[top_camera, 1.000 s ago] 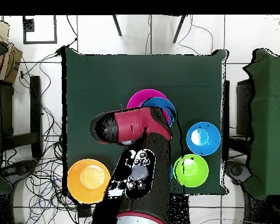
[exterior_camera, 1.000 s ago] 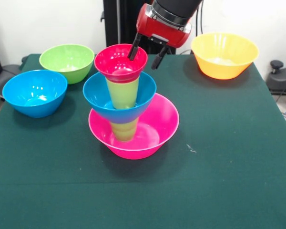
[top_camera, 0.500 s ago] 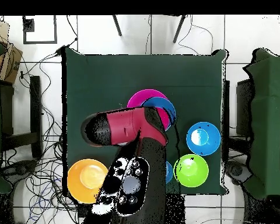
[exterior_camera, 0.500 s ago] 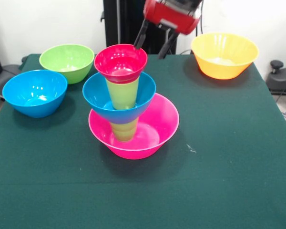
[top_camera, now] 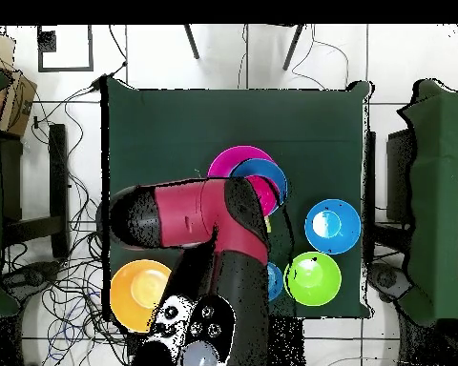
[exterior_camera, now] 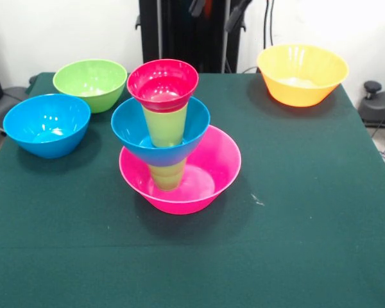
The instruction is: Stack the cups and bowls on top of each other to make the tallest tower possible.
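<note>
The gripper [exterior_camera: 215, 8], fingertips spread and empty, hangs above the table's far edge. Mid-table, the tower [exterior_camera: 169, 128] holds five pieces, red bowl [exterior_camera: 162, 84] topmost. Green bowl [exterior_camera: 90, 84], blue bowl [exterior_camera: 46, 124] and orange bowl [exterior_camera: 302, 74] remain unstacked.

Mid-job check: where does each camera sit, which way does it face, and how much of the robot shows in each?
Front view: across the table, facing the pedestal; it looks at the tower; only the pincer tips show at the top edge.
Overhead view: above the table, looking straight down, base at the bottom; the red and black arm covers part of the tower.
Shared: the pink bowl, orange bowl, green bowl, larger blue bowl.
</note>
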Available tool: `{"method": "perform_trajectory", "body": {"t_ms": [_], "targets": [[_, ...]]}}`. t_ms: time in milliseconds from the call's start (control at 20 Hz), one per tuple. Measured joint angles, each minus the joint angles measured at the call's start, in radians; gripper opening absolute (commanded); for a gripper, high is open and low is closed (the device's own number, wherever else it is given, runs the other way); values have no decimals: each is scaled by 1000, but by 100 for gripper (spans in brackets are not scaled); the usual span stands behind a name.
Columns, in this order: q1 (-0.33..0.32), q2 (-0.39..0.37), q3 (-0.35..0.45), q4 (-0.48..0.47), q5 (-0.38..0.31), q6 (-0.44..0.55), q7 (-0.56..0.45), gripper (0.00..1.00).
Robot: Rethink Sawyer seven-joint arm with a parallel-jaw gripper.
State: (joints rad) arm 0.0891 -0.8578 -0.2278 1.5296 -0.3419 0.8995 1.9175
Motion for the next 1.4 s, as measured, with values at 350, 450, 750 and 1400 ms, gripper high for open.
{"method": "perform_trajectory", "body": {"t_ms": [350,450,750,1400], "targets": [[-8,-27,11,0,40,21,0,100],[-7,-23,16,0,57,20,0,100],[-1,-18,24,0,75,21,0,100],[-1,-18,54,0,94,21,0,100]]}}
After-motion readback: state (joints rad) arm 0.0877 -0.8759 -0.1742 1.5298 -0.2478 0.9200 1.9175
